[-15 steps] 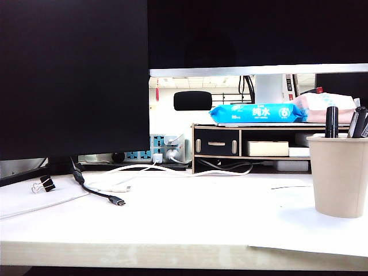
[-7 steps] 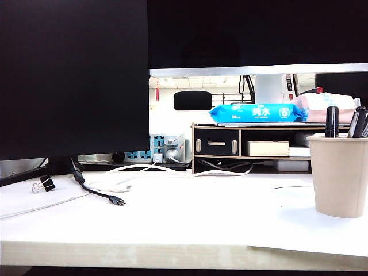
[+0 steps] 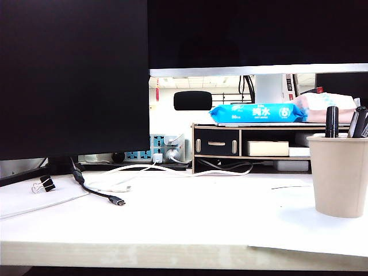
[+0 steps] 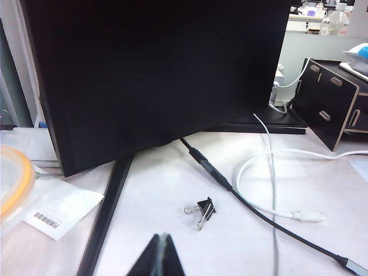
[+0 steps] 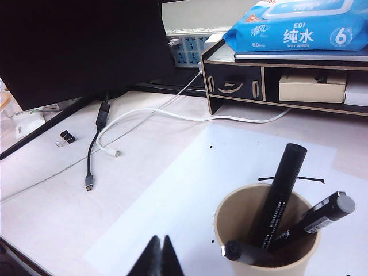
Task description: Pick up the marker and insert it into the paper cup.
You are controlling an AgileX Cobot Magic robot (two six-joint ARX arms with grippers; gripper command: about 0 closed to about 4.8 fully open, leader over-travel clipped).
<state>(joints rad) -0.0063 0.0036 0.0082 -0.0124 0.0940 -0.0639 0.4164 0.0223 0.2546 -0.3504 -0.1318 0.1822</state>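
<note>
The beige paper cup (image 3: pixel 339 175) stands on a white sheet at the right of the table. Black marker caps (image 3: pixel 332 122) stick up over its rim. In the right wrist view the paper cup (image 5: pixel 229 214) holds three black markers: a tall marker (image 5: pixel 282 190) leaning upright, a second marker (image 5: pixel 322 214) tilted outward and a third marker (image 5: pixel 244 253) low across the rim. My right gripper (image 5: pixel 159 244) is shut and empty, above the sheet beside the cup. Over the table by the monitor foot, my left gripper (image 4: pixel 163 241) is also shut and empty. Neither gripper shows in the exterior view.
A large black monitor (image 3: pixel 75 75) fills the back left. A black cable with a metal plug (image 3: pixel 117 200), a white cable (image 3: pixel 123 187) and a binder clip (image 4: pixel 201 210) lie in front of it. A wooden organizer (image 3: pixel 218 146) with a blue wipes pack (image 3: pixel 256 112) stands behind.
</note>
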